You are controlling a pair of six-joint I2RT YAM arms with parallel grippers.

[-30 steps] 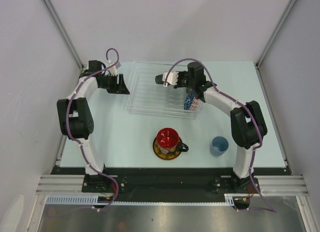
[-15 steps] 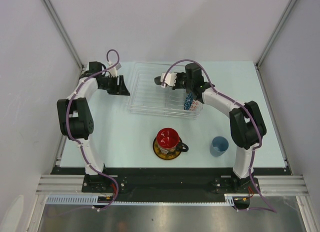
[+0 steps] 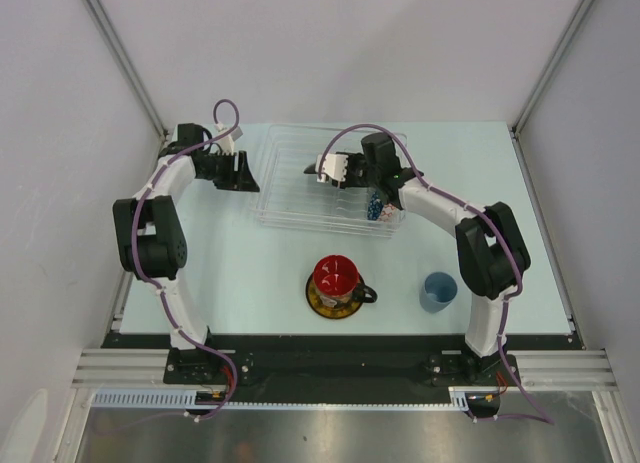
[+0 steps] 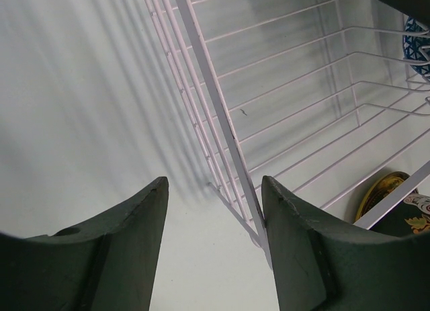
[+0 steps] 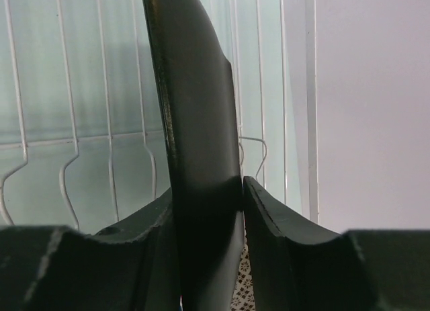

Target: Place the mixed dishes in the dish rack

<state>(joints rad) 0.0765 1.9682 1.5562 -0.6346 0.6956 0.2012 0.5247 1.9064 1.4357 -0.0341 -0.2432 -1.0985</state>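
Observation:
The dish rack (image 3: 300, 188) lies at the back of the table. My right gripper (image 3: 322, 168) hovers over its middle, opening around the black plate (image 3: 308, 167). In the right wrist view the black plate (image 5: 195, 103) stands edge-on between both fingers of my right gripper (image 5: 208, 190), above the rack wires (image 5: 67, 156). A blue patterned bowl (image 3: 374, 206) stands on edge in the rack's right end. My left gripper (image 3: 240, 173) is open beside the rack's left edge, and in the left wrist view this gripper (image 4: 213, 190) has nothing between its fingers. The rack corner (image 4: 232, 156) touches its right finger (image 4: 295, 237).
A red-inside dark cup (image 3: 335, 274) sits on a yellow-brown saucer (image 3: 322, 303) at the front middle. A light blue cup (image 3: 438, 291) stands to its right. Grey walls close in both sides of the table.
My right gripper has carried the black plate a little lower and nearer over the rack. The left arm, bowl and cups have stayed put.

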